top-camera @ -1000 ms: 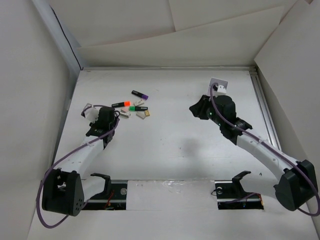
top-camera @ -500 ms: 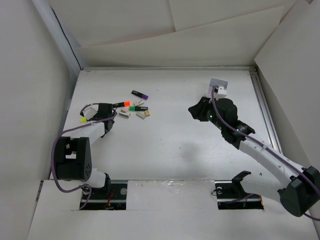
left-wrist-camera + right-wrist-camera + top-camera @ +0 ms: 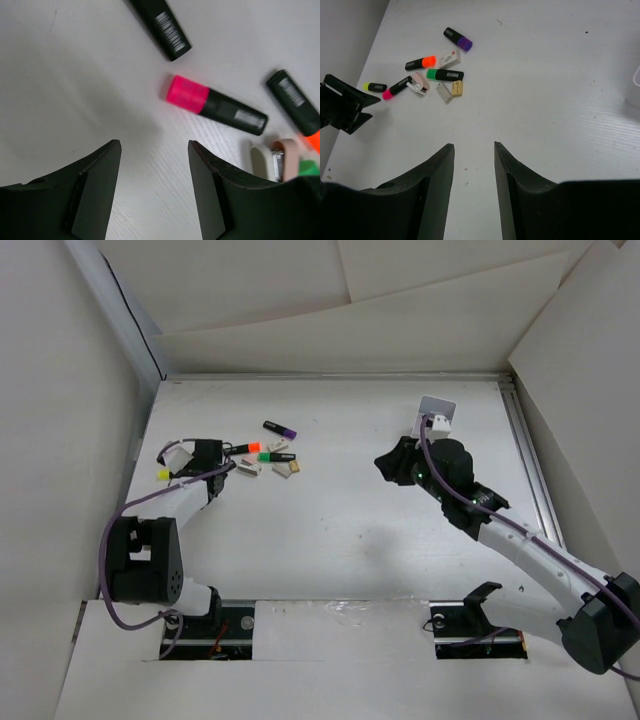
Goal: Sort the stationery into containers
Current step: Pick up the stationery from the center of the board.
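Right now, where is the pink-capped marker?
In the left wrist view, the pink-capped marker lies just ahead of the left gripper, between the yellow-capped marker and a pinkish-tan piece.

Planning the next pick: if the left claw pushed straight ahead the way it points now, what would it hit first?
Most likely the pink-capped black marker, lying just ahead and slightly off-centre of the open left claw; its pink end is nearest. Depth is hard to judge.

No legible text; only blurred white barcode-like patches on the black markers (image 3: 230, 111)
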`<state>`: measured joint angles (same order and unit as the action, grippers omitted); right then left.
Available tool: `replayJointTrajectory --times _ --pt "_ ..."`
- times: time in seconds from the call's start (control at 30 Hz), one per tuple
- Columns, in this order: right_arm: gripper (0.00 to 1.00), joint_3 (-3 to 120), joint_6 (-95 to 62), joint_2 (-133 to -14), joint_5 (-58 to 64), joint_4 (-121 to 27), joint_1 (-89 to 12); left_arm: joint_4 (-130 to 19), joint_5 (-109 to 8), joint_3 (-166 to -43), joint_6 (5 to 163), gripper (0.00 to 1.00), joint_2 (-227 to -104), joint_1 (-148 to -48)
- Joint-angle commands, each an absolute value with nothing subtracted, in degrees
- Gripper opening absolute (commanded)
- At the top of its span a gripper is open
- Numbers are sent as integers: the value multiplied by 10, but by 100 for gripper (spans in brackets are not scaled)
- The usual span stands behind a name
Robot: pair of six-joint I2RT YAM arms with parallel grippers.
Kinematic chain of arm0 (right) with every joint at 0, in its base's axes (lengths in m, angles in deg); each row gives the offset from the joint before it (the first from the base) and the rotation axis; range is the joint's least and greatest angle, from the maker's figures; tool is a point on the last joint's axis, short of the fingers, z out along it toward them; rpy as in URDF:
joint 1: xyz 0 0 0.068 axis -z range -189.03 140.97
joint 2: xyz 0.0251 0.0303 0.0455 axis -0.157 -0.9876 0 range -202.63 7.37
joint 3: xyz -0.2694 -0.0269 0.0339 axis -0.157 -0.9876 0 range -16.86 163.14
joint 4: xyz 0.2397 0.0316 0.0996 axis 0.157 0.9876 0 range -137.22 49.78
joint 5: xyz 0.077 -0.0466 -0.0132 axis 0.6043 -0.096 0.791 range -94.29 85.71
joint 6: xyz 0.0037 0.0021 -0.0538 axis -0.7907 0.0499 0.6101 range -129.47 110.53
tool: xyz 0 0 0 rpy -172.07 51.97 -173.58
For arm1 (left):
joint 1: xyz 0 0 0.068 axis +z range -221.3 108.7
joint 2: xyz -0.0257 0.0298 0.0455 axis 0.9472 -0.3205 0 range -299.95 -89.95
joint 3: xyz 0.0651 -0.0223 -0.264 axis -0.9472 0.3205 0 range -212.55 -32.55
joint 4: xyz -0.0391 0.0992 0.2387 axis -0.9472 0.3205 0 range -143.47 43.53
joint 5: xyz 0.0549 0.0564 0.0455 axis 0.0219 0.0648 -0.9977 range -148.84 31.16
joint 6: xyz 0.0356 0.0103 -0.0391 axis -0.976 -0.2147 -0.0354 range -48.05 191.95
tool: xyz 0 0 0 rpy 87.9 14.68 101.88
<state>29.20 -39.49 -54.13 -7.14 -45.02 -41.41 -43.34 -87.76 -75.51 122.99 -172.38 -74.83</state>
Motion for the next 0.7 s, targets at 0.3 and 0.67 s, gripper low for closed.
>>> replayJointTrajectory --times 0.3,0.67 --pt "44 294 -381 -535 -83 -463 -423 -397 -894 -837 1274 54 -1735 -721" --pt "44 299 -381 -540 -78 -463 -423 -438 -814 -827 1327 55 -1757 -625"
